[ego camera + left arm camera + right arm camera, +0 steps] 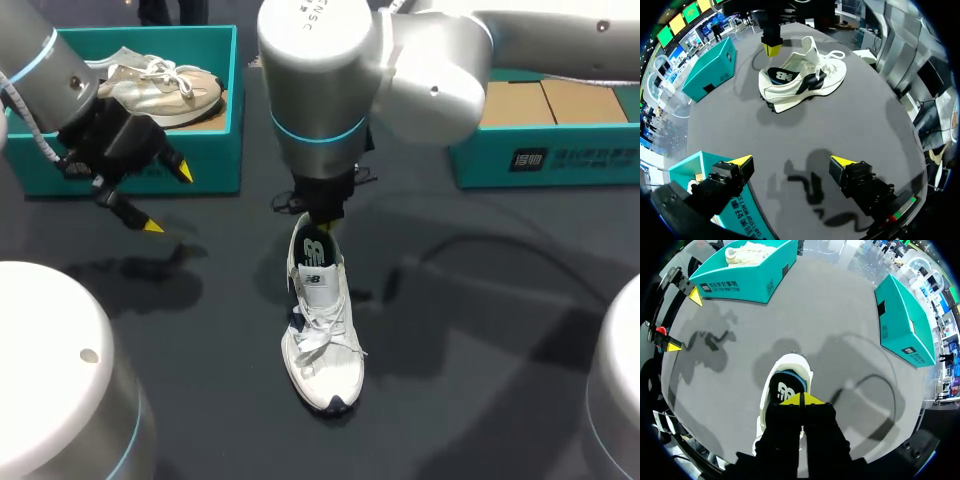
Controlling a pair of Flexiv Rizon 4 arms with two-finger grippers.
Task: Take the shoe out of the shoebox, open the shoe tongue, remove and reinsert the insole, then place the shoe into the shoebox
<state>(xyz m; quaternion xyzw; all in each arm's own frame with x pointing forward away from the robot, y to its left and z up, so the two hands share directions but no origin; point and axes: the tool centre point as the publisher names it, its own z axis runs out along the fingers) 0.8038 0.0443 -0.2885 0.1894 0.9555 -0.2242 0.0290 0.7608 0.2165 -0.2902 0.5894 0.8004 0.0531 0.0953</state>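
Head camera had the white shoe (322, 330) upright on the table (480, 330), heel under my right gripper (320, 222). Left wrist showed my left gripper (791, 161) wide open and empty, parked aside, I judged to leave room. Right wrist showed the right fingertips (791, 400) closed together over the insole (786, 387), pinching nothing visible.

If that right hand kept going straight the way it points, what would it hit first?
Probably the dark insole inside the white shoe: the right hand points down into the heel opening. How close it already is, I cannot tell.
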